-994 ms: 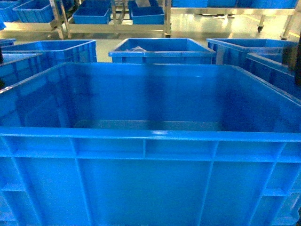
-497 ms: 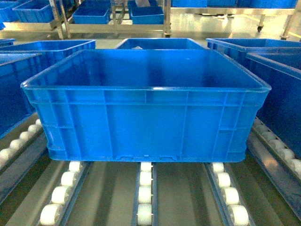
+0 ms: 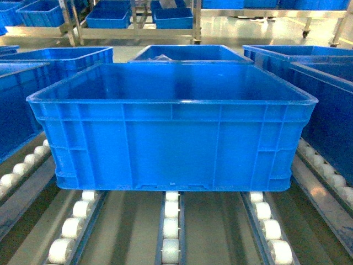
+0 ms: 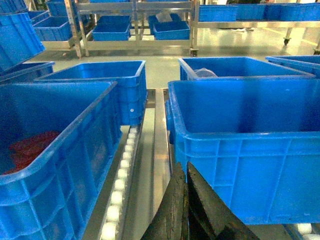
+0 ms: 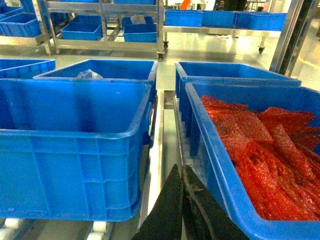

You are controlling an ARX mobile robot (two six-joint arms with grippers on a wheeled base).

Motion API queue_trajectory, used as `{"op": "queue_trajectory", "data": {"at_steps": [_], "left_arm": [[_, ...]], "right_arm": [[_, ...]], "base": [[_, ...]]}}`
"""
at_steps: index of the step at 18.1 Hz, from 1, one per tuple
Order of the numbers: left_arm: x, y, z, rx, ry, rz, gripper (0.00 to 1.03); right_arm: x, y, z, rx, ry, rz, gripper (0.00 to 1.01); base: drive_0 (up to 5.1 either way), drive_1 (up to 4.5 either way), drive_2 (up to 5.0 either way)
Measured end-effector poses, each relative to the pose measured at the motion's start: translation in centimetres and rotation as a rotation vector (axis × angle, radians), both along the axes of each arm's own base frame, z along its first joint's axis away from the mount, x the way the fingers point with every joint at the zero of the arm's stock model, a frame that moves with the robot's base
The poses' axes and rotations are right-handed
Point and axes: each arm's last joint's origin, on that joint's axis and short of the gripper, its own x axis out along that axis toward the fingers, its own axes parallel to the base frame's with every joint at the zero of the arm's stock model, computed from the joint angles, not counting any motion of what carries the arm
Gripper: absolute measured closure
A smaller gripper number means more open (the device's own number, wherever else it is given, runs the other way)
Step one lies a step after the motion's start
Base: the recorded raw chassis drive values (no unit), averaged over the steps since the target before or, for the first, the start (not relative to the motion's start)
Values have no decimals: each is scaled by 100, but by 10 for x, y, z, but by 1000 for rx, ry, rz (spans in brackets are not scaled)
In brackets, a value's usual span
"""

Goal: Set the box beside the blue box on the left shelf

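Observation:
The box (image 3: 171, 143), a large bright-blue empty crate, sits flat on the shelf's white rollers (image 3: 171, 226), centred in the head view. A blue box (image 3: 16, 105) stands close on its left and another (image 3: 331, 105) on its right. Low beside the box's left front corner (image 4: 250, 165), my left gripper (image 4: 184, 167) is shut on nothing, in the gap between the crates. My right gripper (image 5: 179, 169) is shut and empty, in the gap right of the box (image 5: 65, 155). Neither gripper shows in the head view.
The left neighbour crate (image 4: 50, 150) holds red material (image 4: 30, 147); the right one (image 5: 225, 170) is full of red bubble wrap (image 5: 270, 145). Another blue crate (image 3: 187, 52) stands behind the box. Metal racks (image 3: 138, 22) with more crates line the far floor.
A second ago the box filled the head view, close and high. It now rests farther away on the rollers, with the rails showing in front of it.

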Motion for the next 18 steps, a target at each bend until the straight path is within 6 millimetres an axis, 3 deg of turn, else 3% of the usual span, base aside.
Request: {"op": "queue_trajectory", "data": {"at_steps": [3,9,18], "left_arm": [[-16,0,-9,0,-1,1,102],[-35,0,-21,-1,-16,0,102],[-53,0,-19,-1,-26,1,102]], "right_arm": [[-15,-14,-8,-1,-5,-14,100],[-34,-13,-24,-1,1,5,100],[-52,-13,-21,-1,-20,5,100]], "base": [[0,0,0],[0,0,0],[0,0,0]]}}
